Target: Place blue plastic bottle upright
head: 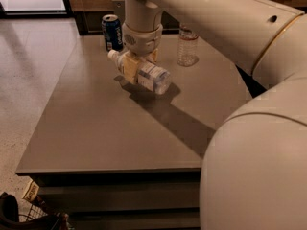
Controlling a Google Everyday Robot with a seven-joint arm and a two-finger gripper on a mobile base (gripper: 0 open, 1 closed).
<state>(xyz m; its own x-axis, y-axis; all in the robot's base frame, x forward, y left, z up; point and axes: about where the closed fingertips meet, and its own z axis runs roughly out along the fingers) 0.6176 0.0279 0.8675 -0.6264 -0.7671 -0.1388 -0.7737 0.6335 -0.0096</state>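
Table (96, 128): can (112, 31), bottle (187, 47); end effector (140, 65) above.

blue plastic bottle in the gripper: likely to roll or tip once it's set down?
Held sideways in the gripper, the blue plastic bottle has a round body, so it would probably roll if released flat on the table. It looks stubby, so likely stable once upright.

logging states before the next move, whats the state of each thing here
pincer: shut on the blue bottle, above the table
blue bottle: on its side, cap on, seemingly lifted off the table
can: upright, at the back
clear bottle: upright, at the back
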